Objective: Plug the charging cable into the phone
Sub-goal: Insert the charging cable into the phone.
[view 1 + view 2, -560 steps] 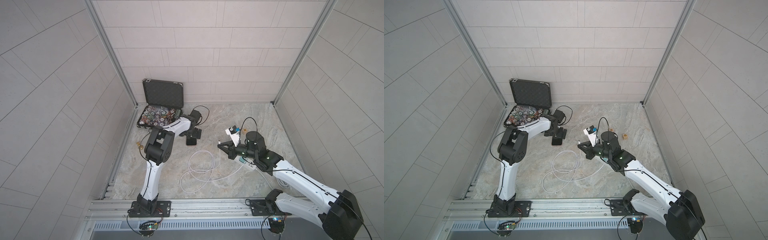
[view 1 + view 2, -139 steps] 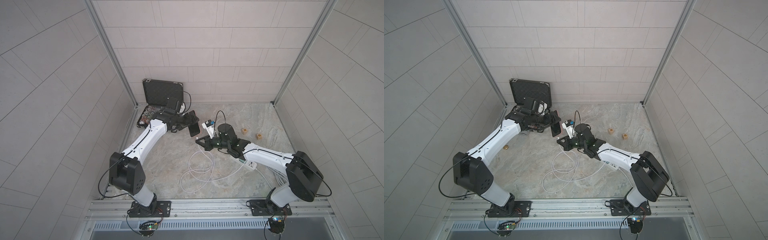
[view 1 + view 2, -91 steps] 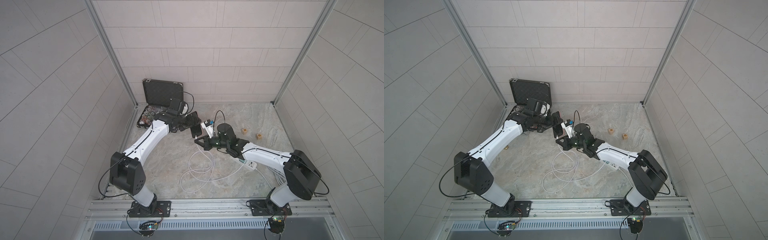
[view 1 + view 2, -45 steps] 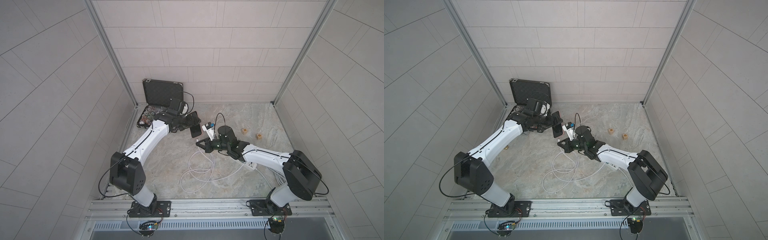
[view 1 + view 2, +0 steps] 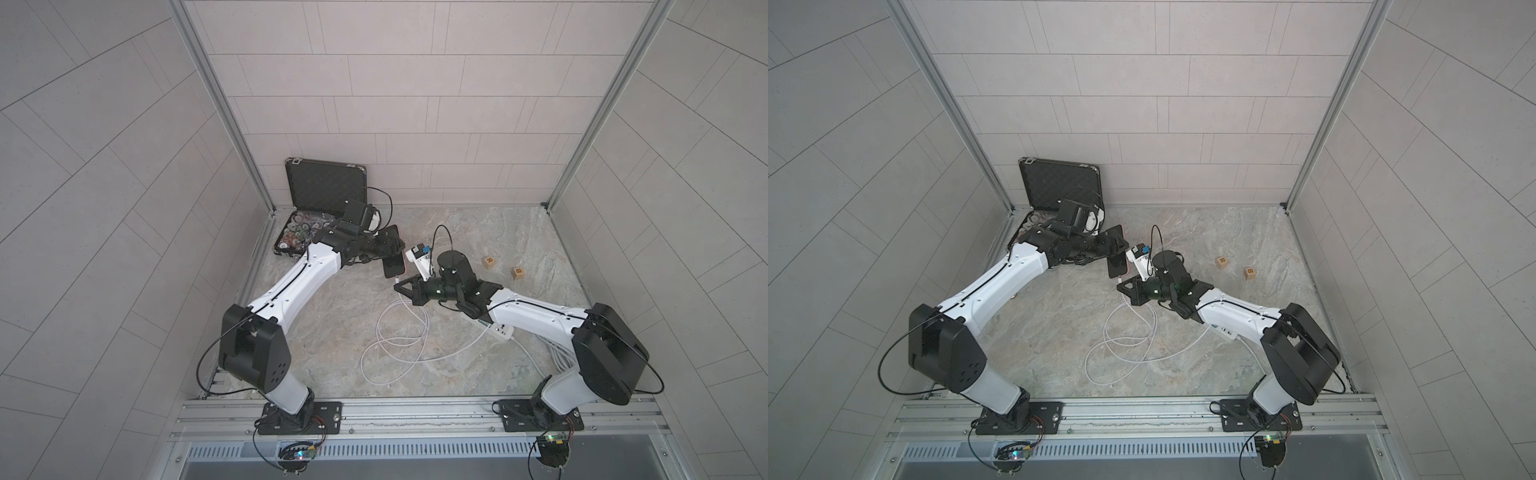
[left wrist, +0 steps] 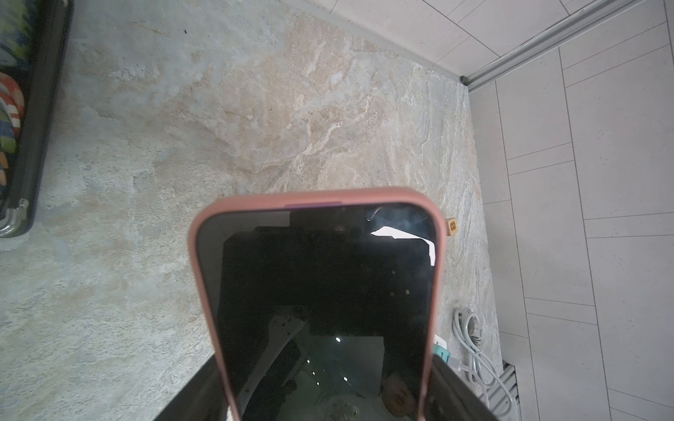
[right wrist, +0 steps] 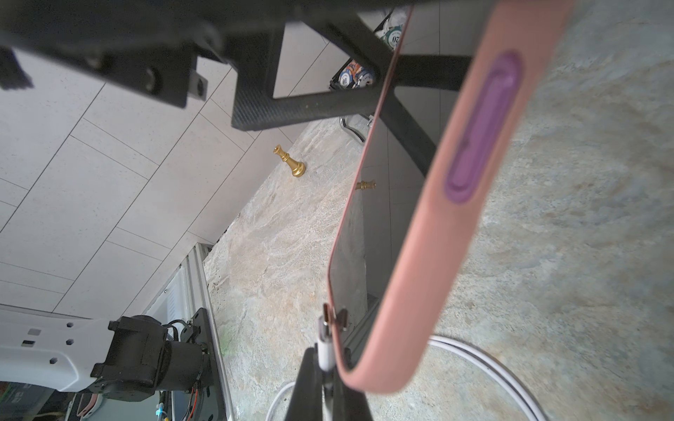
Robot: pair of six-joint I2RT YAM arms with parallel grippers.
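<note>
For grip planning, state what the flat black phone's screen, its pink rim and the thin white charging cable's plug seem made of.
The flat black phone: screen glossy, likely glass, mirroring the room. Its pink rim: matte, rounded, probably a silicone case. The thin white charging cable: smooth white plastic sleeve, shiny metal tip.

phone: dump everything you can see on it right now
The phone is a flat slab: a dark, reflective, unlit screen in a matte pinkish case with rounded corners. A purple side button shows in the right wrist view. It is in the air, clamped at one end by the left gripper, with its free end toward the right gripper. The plug tip of the charging cable sits at its screen edge there, not visibly inserted.
</note>
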